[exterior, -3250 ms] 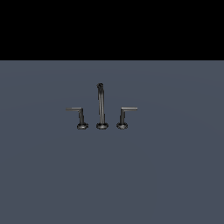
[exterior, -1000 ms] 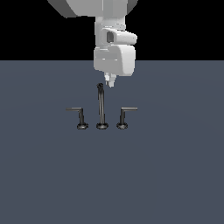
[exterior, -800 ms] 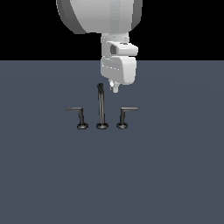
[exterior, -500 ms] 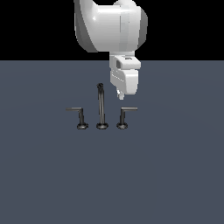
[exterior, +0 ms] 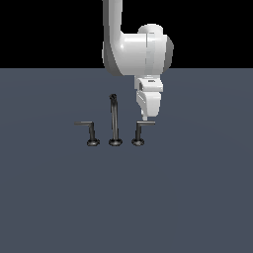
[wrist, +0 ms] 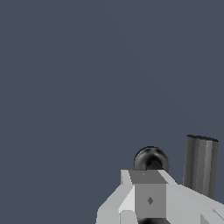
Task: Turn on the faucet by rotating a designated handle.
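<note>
The handle stands on the counter at the spout's exterior-view right, gripper just above. Jaws: cannot tell. Likely rigid, slippery metal; push the arm's tip.

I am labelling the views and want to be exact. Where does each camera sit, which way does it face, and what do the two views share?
Exterior view: off the arm, facing the faucet from higher up, looking down; shows the white arm, gripper above the handle.
Wrist view: on the wrist, looking along the gripper at dark faucet parts and grey floor; shows only pale gripper body.
Shared: gripper, faucet, floor.
</note>
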